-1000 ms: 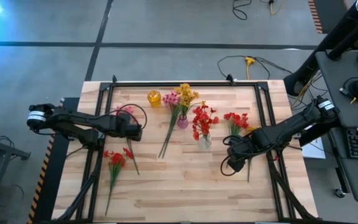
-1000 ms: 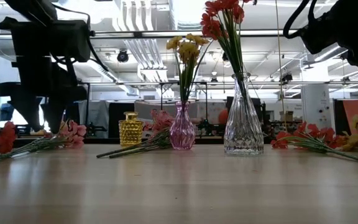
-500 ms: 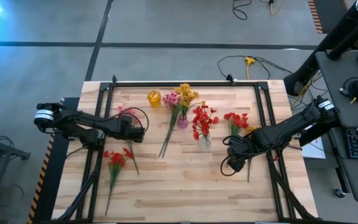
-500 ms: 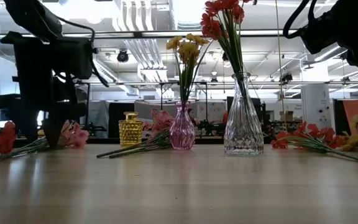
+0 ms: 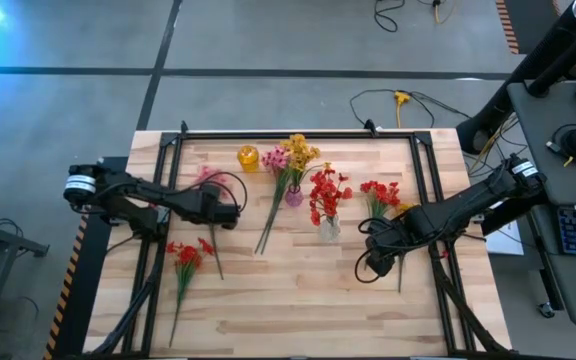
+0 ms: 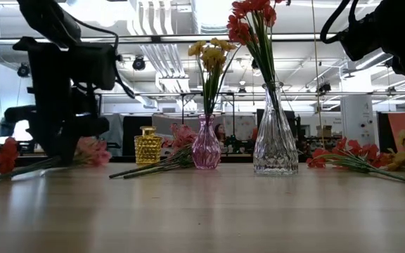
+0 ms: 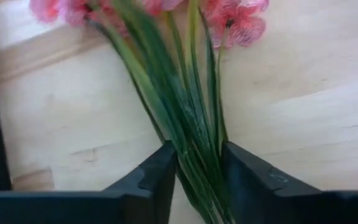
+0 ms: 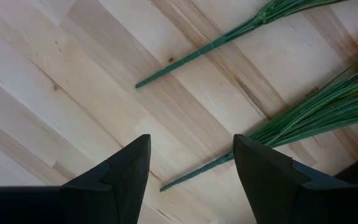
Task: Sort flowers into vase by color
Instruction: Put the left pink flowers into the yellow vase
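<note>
Left claw [image 7: 194, 177]: we see it clenched on the pink spray's [image 7: 185, 106] green stems, near the tabletop's [image 5: 298, 290] left edge; stems fill the gap between both fingers.
Pink spray: blossoms point toward the far edge, lying on the wood.
Right claw [image 8: 191, 168]: released, fingers wide apart, hovering over bare wood near the right edge, beside loose stems [image 8: 303, 121].
Red spray [image 5: 185, 262]: we find it flat near the left edge, toward the front.
Vases: a pink vase [image 6: 206, 144] holds yellow flowers [image 6: 211, 53]; a clear vase [image 6: 275, 133] holds red flowers [image 6: 248, 24]; a yellow vase [image 6: 147, 145] stands toward the far edge.
</note>
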